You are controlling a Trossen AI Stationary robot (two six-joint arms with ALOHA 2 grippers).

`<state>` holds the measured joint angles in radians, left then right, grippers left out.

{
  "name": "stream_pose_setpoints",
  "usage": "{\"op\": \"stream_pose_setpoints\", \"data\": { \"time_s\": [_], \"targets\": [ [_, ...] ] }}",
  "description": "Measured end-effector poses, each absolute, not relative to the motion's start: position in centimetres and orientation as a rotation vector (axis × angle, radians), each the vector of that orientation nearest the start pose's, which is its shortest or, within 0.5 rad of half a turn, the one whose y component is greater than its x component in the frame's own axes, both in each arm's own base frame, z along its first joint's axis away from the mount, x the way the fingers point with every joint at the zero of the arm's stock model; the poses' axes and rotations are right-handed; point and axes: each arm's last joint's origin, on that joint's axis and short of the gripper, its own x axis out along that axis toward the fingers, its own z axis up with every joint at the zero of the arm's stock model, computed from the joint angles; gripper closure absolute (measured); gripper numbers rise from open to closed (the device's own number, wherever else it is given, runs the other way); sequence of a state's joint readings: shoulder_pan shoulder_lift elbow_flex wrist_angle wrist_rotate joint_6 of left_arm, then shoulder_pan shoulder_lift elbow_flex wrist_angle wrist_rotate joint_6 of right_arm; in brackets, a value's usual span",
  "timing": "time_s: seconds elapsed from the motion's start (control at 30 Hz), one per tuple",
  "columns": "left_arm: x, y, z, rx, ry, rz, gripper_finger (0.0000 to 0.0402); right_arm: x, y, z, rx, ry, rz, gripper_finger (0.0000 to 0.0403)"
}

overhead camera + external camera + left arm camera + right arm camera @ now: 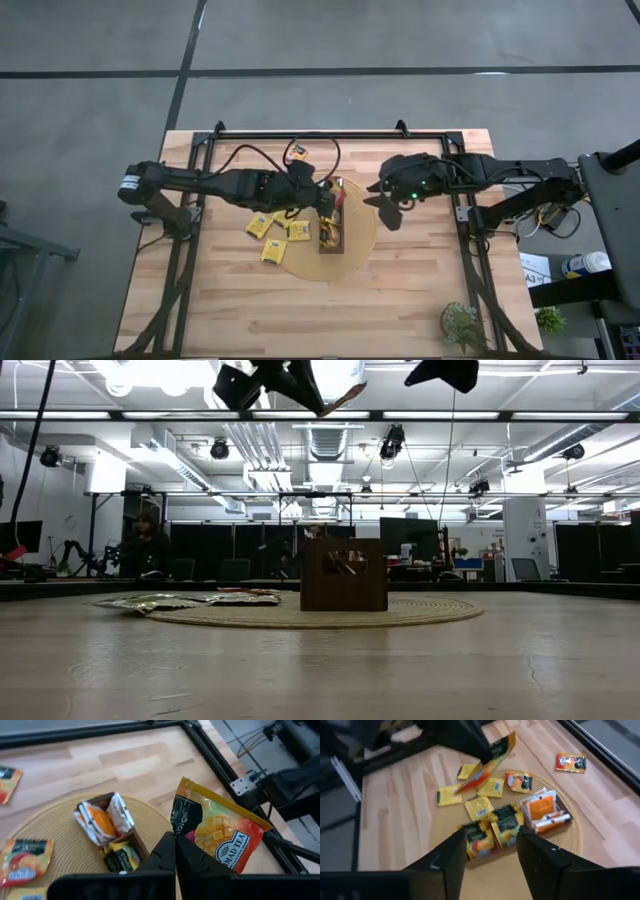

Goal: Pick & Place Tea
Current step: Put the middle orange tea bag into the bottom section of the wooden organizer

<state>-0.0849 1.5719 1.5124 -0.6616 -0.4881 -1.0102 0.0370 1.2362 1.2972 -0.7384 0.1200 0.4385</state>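
A mango-printed tea sachet (220, 832), orange and dark green, hangs in the air over the long dark-brown tray (330, 226), with my left gripper (175, 847) shut on it. The tray stands on the round tan disc (355, 250) and holds several upright sachets (540, 812). More tea sachets (272, 232) lie flat on the disc's left edge and the wood beside it. One lone sachet (297, 152) lies near the far rail. My right gripper (490, 855) hovers open and empty above the disc's right edge; it also shows in the high view (388, 208). My left gripper pinches the sachet's dark-green edge near a lower corner (179, 827) between its two shut fingertips. The fingers slant down from the table's left side. The sachet stands tilted beyond the fingertips, lifted clear above the tray.
Black frame rails (330, 135) run along the far, left and right sides of the wooden table. A small potted plant (460, 322) stands at the near right corner. Bare wood lies along the near edge.
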Motion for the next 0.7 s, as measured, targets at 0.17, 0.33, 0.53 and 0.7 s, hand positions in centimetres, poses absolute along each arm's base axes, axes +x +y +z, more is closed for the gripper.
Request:
{"op": "stream_pose_setpoints", "data": {
  "time_s": [0.17, 0.33, 0.53, 0.7],
  "targets": [
    [34.0, -1.5, 35.2, -0.697, 0.439, 0.664, 0.0401, 26.2, 0.2, 36.4, 0.413, 0.612, -0.246, 0.0214],
    [33.9, -1.5, 35.1, -0.663, 0.452, 0.656, 0.0401, 27.8, 0.0, 35.8, 0.503, 0.587, -0.243, 0.0211],
    [33.9, -1.5, 35.1, -0.614, 0.469, 0.642, 0.0401, 29.7, -0.8, 34.0, 0.631, 0.628, -0.285, 0.0207],
    [33.9, -1.5, 35.1, -0.579, 0.484, 0.627, 0.0401, 31.0, -0.9, 33.5, 0.67, 0.607, -0.238, 0.0204]
  ]
}}
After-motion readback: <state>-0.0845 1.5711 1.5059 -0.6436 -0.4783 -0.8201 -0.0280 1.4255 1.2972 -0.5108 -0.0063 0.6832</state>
